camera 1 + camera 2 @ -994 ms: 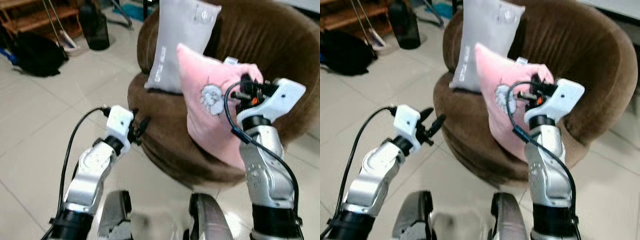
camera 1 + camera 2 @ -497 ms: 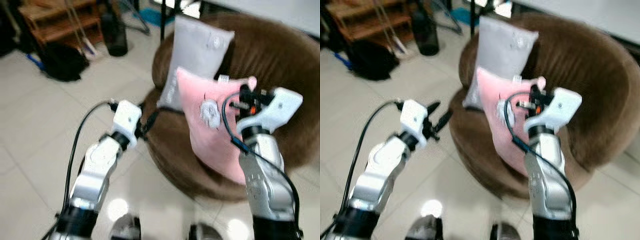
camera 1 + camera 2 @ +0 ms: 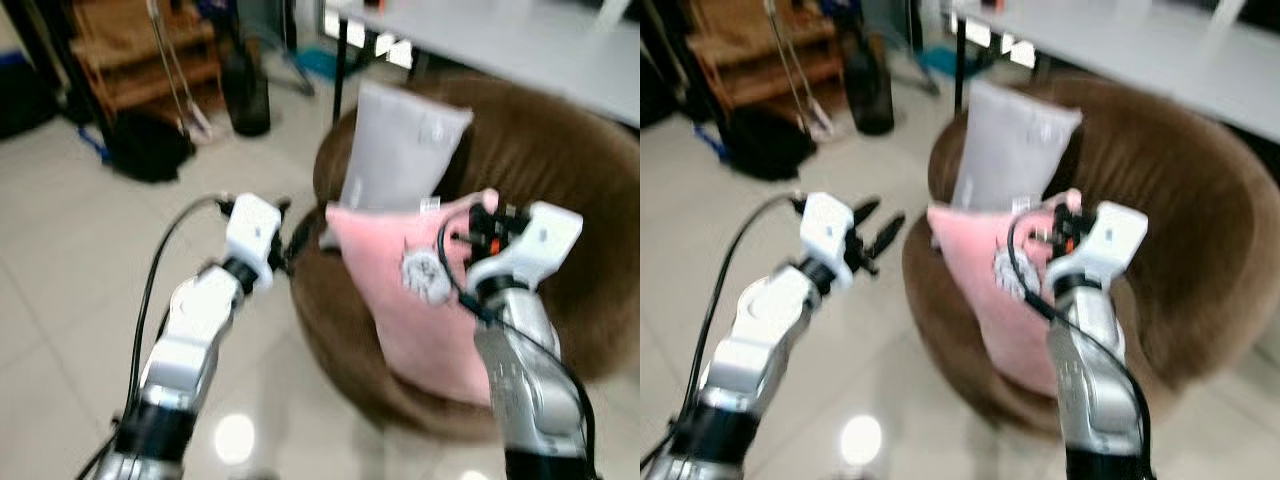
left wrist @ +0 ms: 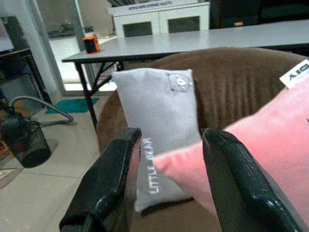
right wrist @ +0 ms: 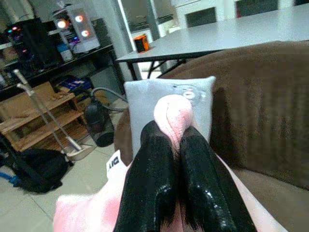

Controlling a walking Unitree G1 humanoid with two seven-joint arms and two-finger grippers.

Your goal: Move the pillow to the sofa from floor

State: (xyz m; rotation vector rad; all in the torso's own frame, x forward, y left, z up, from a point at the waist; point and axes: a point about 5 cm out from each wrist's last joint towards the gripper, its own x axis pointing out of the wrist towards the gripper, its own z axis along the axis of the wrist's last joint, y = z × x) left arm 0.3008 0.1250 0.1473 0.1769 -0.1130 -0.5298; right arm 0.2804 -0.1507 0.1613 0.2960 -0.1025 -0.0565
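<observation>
Pillow (image 3: 415,300), pink, off the floor and hanging over the front edge of the brown sofa (image 3: 560,200), in front of a grey cushion (image 3: 400,150) propped on the seat. Most of the job looks done; left to do: lowering onto the seat and letting go. Right claw (image 5: 175,169) pinched tight on the pillow's top corner. Left claw (image 4: 171,179) spread wide, holding nothing, just beside the pillow's other corner.

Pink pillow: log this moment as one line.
right pincer: shut on pink pillow | pillow: over brown sofa | left pincer: open
</observation>
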